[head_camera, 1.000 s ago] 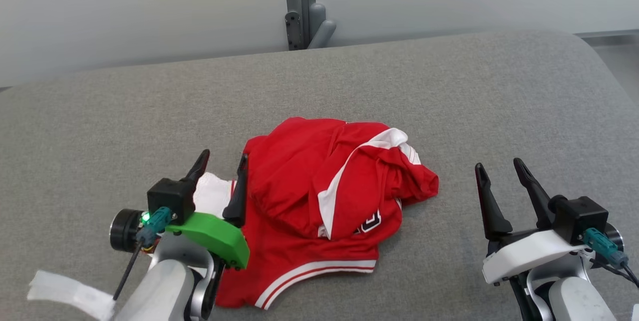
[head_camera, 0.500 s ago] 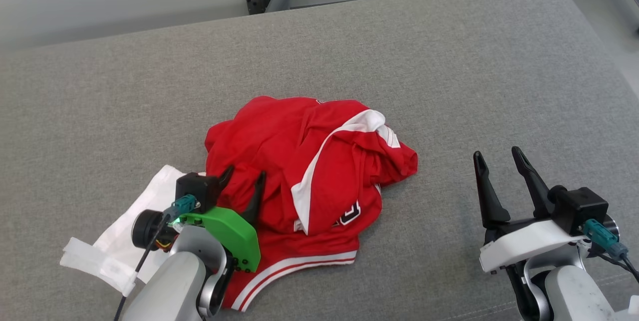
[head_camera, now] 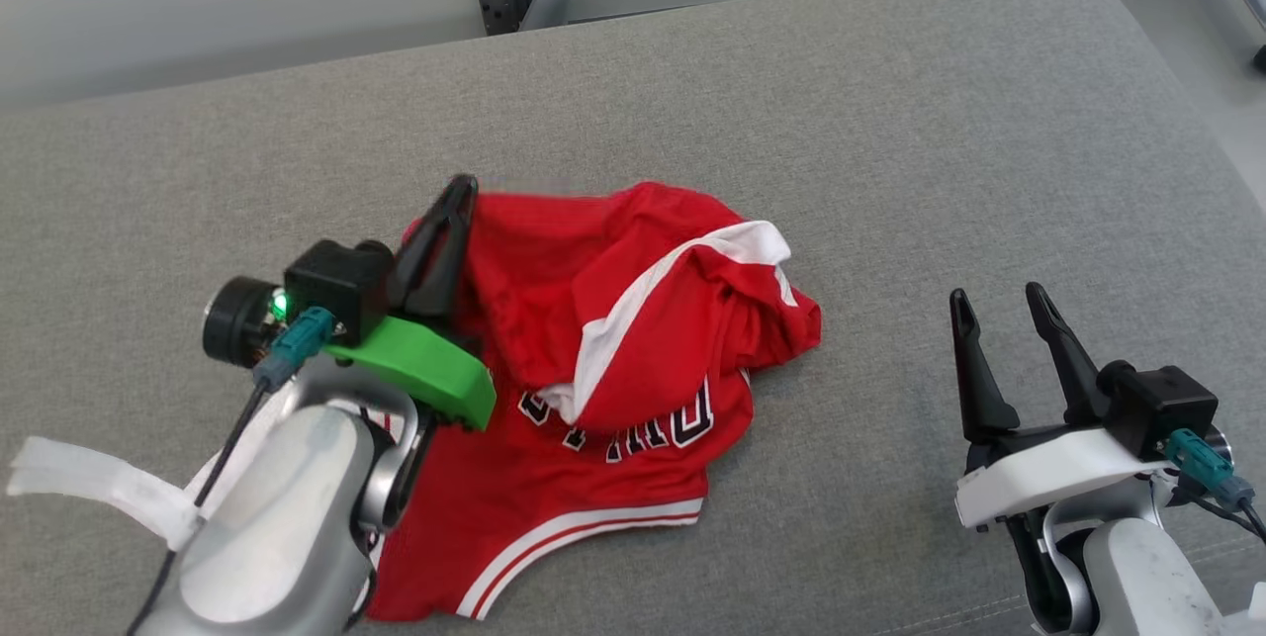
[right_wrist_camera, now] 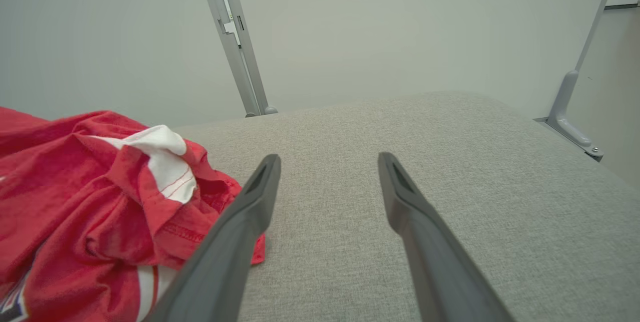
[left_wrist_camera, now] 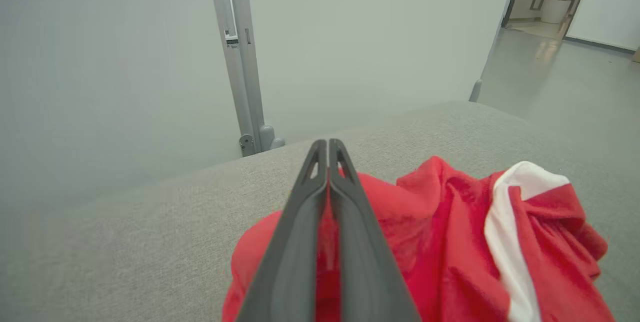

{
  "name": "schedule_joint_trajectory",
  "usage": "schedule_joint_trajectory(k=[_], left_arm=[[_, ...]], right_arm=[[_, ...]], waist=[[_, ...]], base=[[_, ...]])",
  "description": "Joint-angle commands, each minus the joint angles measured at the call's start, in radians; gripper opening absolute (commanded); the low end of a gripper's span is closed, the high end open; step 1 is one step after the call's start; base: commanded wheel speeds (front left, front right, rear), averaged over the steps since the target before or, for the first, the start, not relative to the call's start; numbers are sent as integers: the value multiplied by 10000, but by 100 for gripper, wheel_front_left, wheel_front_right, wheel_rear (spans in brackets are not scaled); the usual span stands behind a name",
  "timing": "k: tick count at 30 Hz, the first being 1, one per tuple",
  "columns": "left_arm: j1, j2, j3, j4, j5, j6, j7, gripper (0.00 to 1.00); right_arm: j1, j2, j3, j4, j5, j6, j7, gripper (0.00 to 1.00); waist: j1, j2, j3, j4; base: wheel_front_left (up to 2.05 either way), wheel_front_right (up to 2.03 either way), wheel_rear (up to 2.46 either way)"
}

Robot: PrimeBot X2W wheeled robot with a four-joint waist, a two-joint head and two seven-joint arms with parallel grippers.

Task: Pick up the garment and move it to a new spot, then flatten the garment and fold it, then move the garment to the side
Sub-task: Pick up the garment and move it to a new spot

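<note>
Soft, even light makes everything bright with only faint shadows, but the close dark fingers [left_wrist_camera: 300, 242] and the top edge of the garment [head_camera: 613, 339] look a bit blurry.

garment [head_camera: 554, 517] lettering partly under fold — unreadable; its left edge hidden behind left arm [head_camera: 277, 507]

Left gripper [head_camera: 459, 191] now clamped on red garment [head_camera: 603, 270], fabric pulled up, black lettering [head_camera: 633, 428] uncovered
</note>
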Motion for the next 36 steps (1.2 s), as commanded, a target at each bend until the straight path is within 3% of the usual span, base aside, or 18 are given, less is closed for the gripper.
schedule_joint_trajectory(k=[1, 10, 19, 24, 28, 36], left_arm=[[-298, 206, 124, -305, 130, 116, -79, 0], [-2018, 1328, 861, -2488, 941, 526, 301, 0], [-2687, 2436, 1991, -3054, 894, 963, 1062, 0], [-2743, 2877, 2572, -2413, 593, 1036, 1093, 0], [-2920, 2885, 2904, -1524, 354, 987, 830, 0], [-3702, 2916, 3487, 1043, -153, 751, -105, 0]], right_arm=[[-5, 14, -49, 23, -56, 1, -68, 100], [210, 125, -312, 11, -64, 1, -110, 100], [212, 39, -478, -336, -174, 1, -5, 100], [36, -102, -393, -666, -233, 1, 221, 100], [-121, -285, -333, -923, -228, 1, 448, 100], [-438, -646, -53, -1627, -263, 1, 976, 100]], waist=[[0, 0, -48, -9], [0, 0, -270, 384], [0, 0, -62, 2018], [0, 0, 370, 3002], [0, 0, 792, 3562], [0, 0, 1687, 3805]], base=[[0, 0, 0], [0, 0, 0], [0, 0, 0], [0, 0, 0], [0, 0, 0], [0, 0, 0]])
